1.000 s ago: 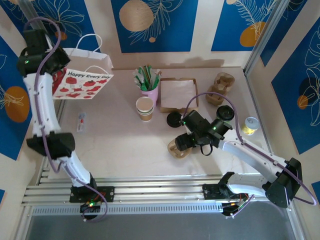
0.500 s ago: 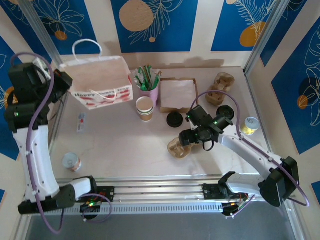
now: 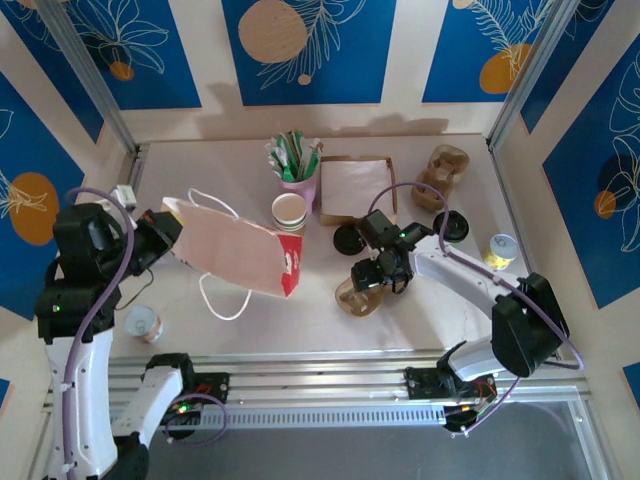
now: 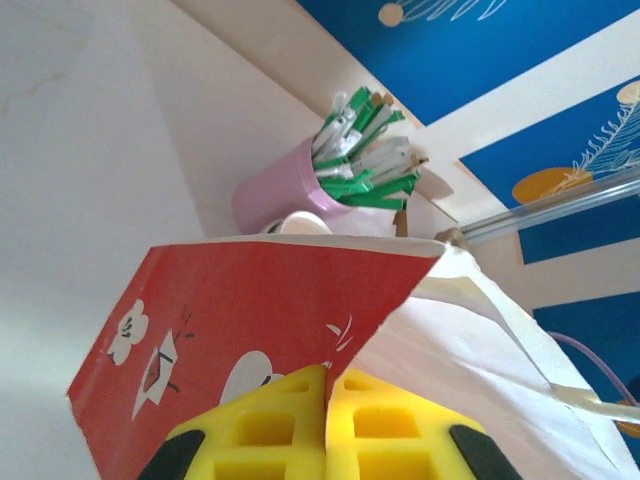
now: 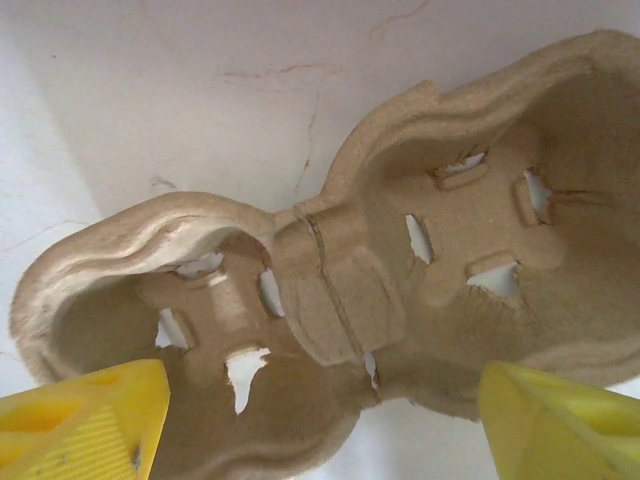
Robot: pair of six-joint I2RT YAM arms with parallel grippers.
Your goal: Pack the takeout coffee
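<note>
Right wrist view is giving me the nearest job. My right gripper (image 5: 320,425) is hovering just above the pulp cup carrier (image 5: 340,290), with its yellow fingers (image 5: 90,420) spread wide at the picture's two near corners and gripping nothing. To do this well, I judge I should be coming down square over the narrow waist between the two wells. Closing on that ridge looks safer than closing on a thin outer lip, which would likely crumple.

My left gripper (image 4: 327,440) is clamping the top edge of the paper bag (image 4: 240,330), pads tight together with the fold between them. From above the bag is hanging roughly upright, mouth facing up, red side panel toward the carrier and one handle loop hanging toward the near edge. I am thinking it needs setting down before anything goes in.

The takeout coffee (image 3: 452,226) is sitting on the table to the right of my right gripper and a little farther back, apart from it. It is reading as a black lid, and I cannot make out its green side. A loose black lid (image 3: 350,238) is lying just beyond the carrier, so I am taking care not to confuse the two.

The top external view is giving me how the coffee, bag and carrier lie relative to each other. The right wrist view is adding the carrier's slits and the crease across its waist, too fine to read from above. The left wrist view is adding the bag's red printed face, with the pink cup (image 4: 285,190) of green stirrers beyond it.
</note>
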